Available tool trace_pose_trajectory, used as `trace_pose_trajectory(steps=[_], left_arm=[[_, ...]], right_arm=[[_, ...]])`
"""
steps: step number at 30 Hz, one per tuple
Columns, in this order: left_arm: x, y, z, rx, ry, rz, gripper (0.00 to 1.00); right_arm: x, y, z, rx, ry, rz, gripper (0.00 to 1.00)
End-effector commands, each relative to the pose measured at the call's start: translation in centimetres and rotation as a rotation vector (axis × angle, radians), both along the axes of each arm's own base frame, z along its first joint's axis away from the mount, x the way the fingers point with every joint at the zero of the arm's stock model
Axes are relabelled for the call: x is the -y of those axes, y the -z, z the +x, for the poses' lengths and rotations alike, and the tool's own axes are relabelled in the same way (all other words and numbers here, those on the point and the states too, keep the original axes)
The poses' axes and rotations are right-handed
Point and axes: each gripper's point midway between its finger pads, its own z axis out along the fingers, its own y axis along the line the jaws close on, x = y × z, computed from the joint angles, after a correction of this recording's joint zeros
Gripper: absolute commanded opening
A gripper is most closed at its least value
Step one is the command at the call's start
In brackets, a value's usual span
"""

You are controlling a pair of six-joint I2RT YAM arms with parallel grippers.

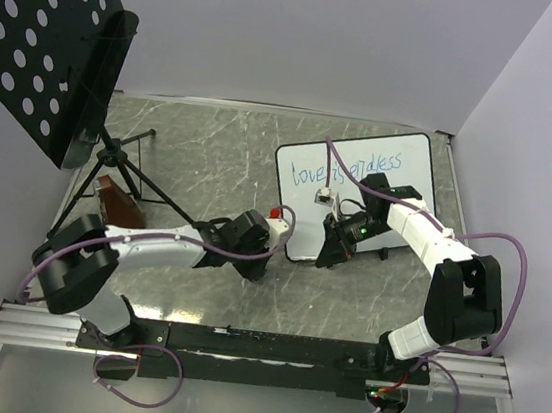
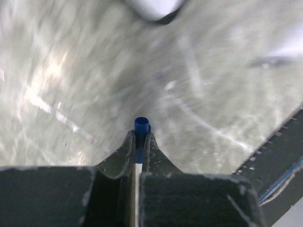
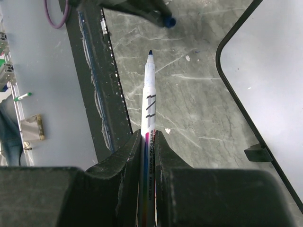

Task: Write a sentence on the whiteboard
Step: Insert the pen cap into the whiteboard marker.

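Note:
The whiteboard (image 1: 390, 198) lies flat at the back right, and the sentence (image 1: 346, 169) runs across its upper half in blue handwriting. My right gripper (image 3: 148, 135) is shut on a white marker (image 3: 149, 99) whose bare blue tip points toward my left gripper. My left gripper (image 2: 140, 137) is shut on the marker's blue cap (image 2: 141, 125). The cap (image 3: 170, 21) hangs a short way beyond the marker tip, not touching it. In the top view the left gripper (image 1: 264, 263) and the right gripper (image 1: 329, 253) face each other off the board's near left corner.
A black perforated panel (image 1: 46, 27) on a tripod stand (image 1: 129, 168) fills the back left, with a brown object (image 1: 120, 206) at its foot. The black base rail (image 1: 269, 347) runs along the near edge. A small black foot (image 3: 258, 153) sticks out under the board's rim.

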Motion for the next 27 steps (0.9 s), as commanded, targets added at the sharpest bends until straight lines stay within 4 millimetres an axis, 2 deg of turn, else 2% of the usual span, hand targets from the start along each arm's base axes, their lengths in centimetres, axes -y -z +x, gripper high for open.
trace_pose_trajectory(steps=[1,6,9,13,27], left_arm=[[3.1,-5.1,0.5,0.258,0.214,-0.16,0.01],[3.8,-6.7,-0.7,0.398,0.389,-0.194,0.01],[4.1,-6.2,-1.5,0.408,0.464,-0.179,0.01],[4.4,-5.8,-1.7,0.406,0.496,-0.146,0.01],[4.7,-6.2,-1.1,0.437,0.498,-0.13,0.01]], right_arm=[[-0.1,-0.5,0.3,0.027,-0.007,0.021,0.0],[-0.2,0.0,0.0,-0.007,-0.021,0.023,0.0],[-0.4,0.1,-0.2,-0.024,-0.03,0.025,0.0],[-0.7,0.3,-0.5,-0.031,-0.048,0.02,0.0],[-1.5,1.5,-1.7,-0.066,-0.104,-0.019,0.0]])
